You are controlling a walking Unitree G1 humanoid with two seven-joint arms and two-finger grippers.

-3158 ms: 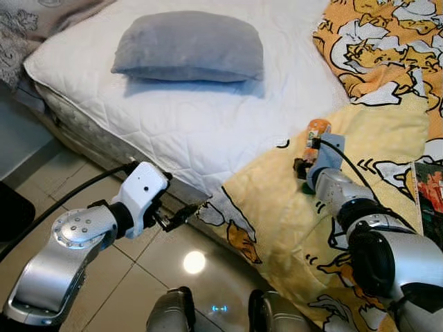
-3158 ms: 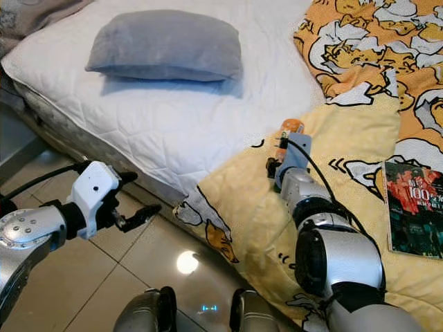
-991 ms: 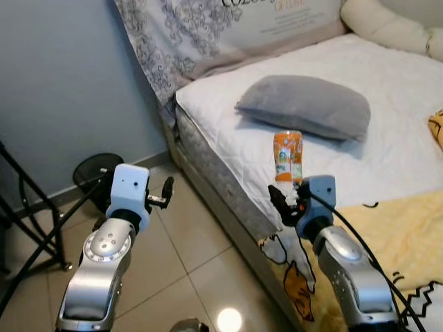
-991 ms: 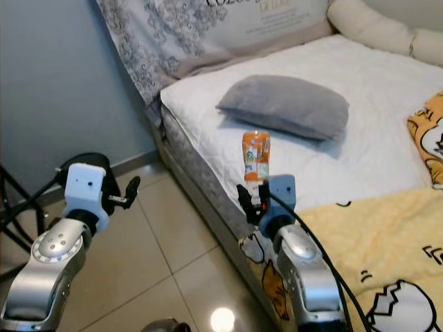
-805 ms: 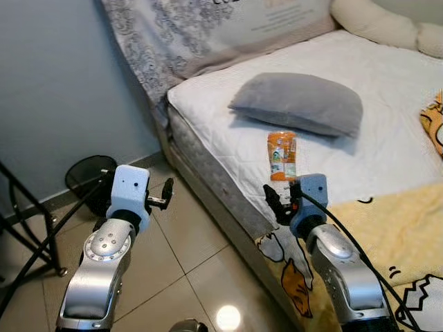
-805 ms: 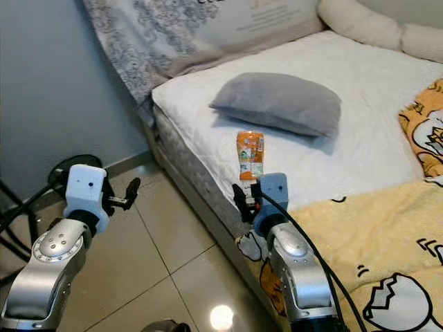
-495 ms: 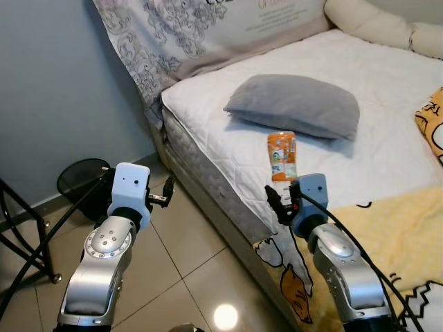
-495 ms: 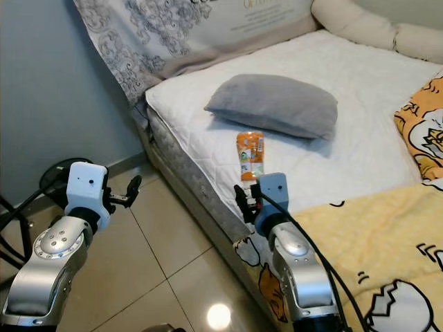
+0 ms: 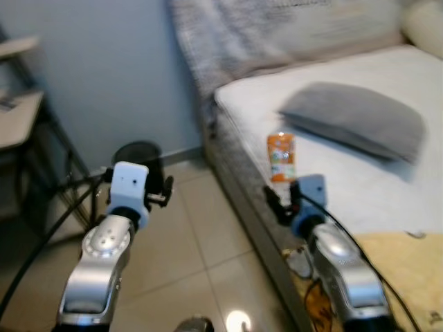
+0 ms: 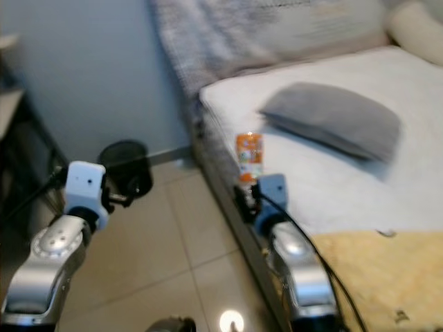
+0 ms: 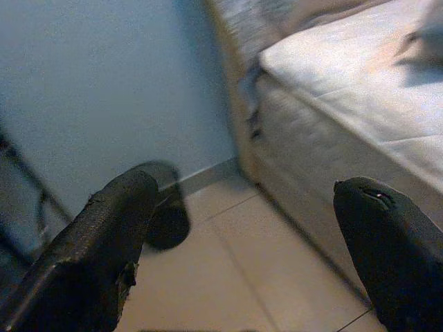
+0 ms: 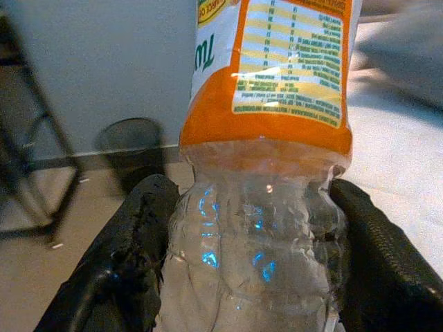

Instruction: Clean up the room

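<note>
A clear plastic bottle with an orange label stands upside down in my right gripper, which is shut on its lower part beside the bed's edge. In the right wrist view the black fingers press on both sides of the bottle. My left gripper is held out over the tiled floor, open with nothing in it; its fingers stand wide apart. A black mesh waste bin stands on the floor against the blue-grey wall, just beyond the left gripper.
The bed, with a white mattress and a grey pillow, runs along the right. A yellow blanket hangs at its near corner. A dark-legged rack stands at the left. Beige floor tiles lie between bin and bed.
The camera has swung to the left and the picture is blurred, so the bin and rack sit more in view. The bottle stays upside down in the right gripper. The left gripper stays open.
</note>
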